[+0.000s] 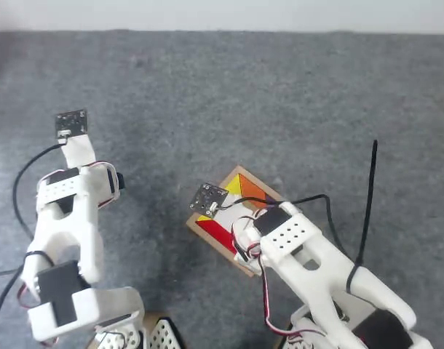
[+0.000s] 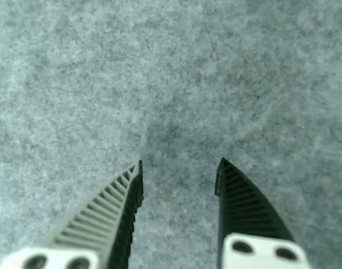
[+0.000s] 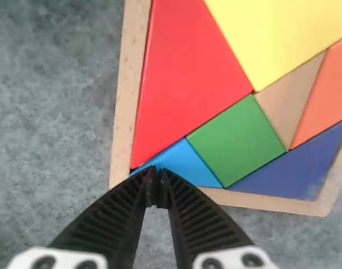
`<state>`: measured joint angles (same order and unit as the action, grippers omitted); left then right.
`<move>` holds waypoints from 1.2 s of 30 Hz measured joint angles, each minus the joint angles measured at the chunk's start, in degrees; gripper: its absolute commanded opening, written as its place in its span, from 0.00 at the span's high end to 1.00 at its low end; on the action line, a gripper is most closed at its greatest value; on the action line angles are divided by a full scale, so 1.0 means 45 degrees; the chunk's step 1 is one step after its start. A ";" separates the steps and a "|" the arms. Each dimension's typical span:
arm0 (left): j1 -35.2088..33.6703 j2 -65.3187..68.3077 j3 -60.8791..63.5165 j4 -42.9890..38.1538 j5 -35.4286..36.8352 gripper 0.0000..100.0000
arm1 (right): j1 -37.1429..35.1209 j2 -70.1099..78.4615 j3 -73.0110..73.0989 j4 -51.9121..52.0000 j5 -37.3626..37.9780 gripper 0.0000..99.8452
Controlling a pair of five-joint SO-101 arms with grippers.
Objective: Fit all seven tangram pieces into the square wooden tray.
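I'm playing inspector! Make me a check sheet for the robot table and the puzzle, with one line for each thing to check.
Surface: grey felt mat covers the table.
Job's things: the wooden tray holds a red triangle, yellow piece, green square, light blue triangle, orange piece and dark blue piece. The wood-coloured spot could be a gap or a piece; I cannot tell which.
Clutter: nothing seen.
End effectors: the left end effector is open over the mat. The right end effector is shut, tips at the light blue triangle.
Cables: black cable by left arm; black cable over right arm.
Surroundings: pale strip beyond the mat.
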<state>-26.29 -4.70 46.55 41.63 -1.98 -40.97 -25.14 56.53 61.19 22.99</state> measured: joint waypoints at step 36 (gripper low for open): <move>0.2149 -1.4222 0.6408 0.2129 -0.2442 0.79 | 0.9788 -1.2855 0.3849 0.1875 -0.1172 0.99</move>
<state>-16.62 -68.70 75.38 51.21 -12.97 3.08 -82.99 73.85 69.63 17.71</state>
